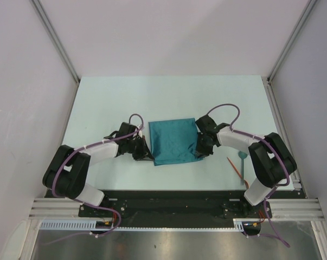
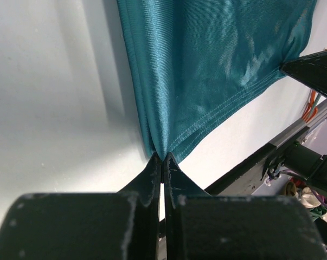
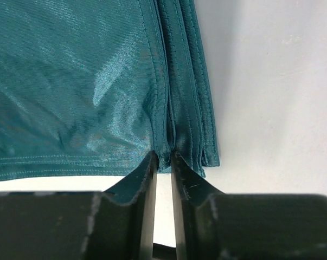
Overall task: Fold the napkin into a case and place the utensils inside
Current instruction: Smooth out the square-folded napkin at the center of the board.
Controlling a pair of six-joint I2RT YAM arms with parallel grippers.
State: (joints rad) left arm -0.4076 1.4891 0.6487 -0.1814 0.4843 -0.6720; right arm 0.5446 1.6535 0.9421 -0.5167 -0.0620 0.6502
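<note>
The teal napkin (image 1: 174, 142) lies folded in layers in the middle of the table. My left gripper (image 1: 148, 157) sits at its near left corner. In the left wrist view the jaws (image 2: 162, 157) are shut on that corner, and the napkin (image 2: 206, 59) spreads away from it. My right gripper (image 1: 198, 154) is at the near right corner. Its fingertips (image 3: 163, 156) pinch a bunched edge of the napkin (image 3: 71, 92), beside several stacked hems. A thin orange-red utensil (image 1: 235, 167) lies on the table to the right, apart from both grippers.
A small teal utensil (image 1: 242, 162) lies right beside the orange-red one, close to the right arm's elbow. A black base rail (image 1: 168, 197) runs along the near edge. White walls close in the table on the left, right and back.
</note>
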